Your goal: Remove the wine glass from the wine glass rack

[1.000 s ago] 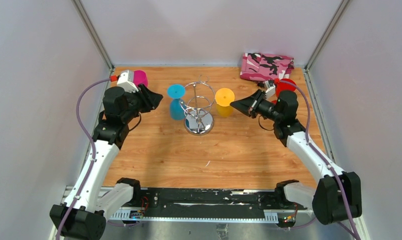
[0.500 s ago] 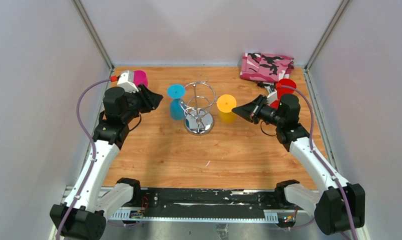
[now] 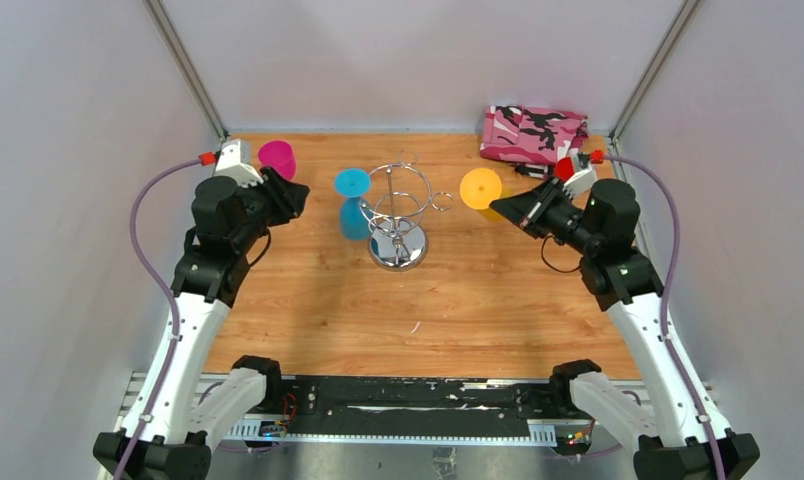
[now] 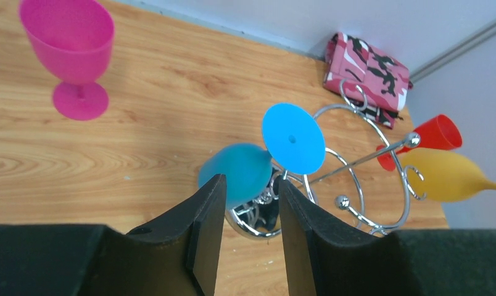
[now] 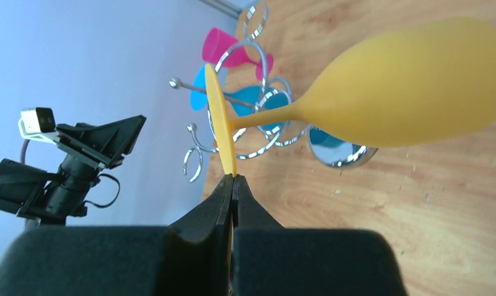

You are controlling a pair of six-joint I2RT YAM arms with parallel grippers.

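The chrome wine glass rack (image 3: 398,225) stands mid-table, seen also in the left wrist view (image 4: 356,179) and the right wrist view (image 5: 252,123). A blue wine glass (image 3: 352,205) hangs upside down on its left side (image 4: 293,138). My right gripper (image 3: 503,205) is shut on the rim of the foot of a yellow wine glass (image 3: 480,190), held clear of the rack to its right. The wrist view shows the pinch (image 5: 233,177) and the yellow wine glass bowl (image 5: 412,92) lying sideways. My left gripper (image 3: 298,193) is open and empty, left of the blue glass (image 4: 248,182).
A pink glass (image 3: 276,158) stands upright at the back left (image 4: 70,46). A red glass (image 4: 440,132) is at the back right, mostly hidden behind my right arm from above. A pink camouflage cloth (image 3: 533,132) lies in the back right corner. Grey walls close three sides.
My right gripper has carried the yellow wine glass up and a little to the right, away from the rack. The left arm has drawn back a little to the left.
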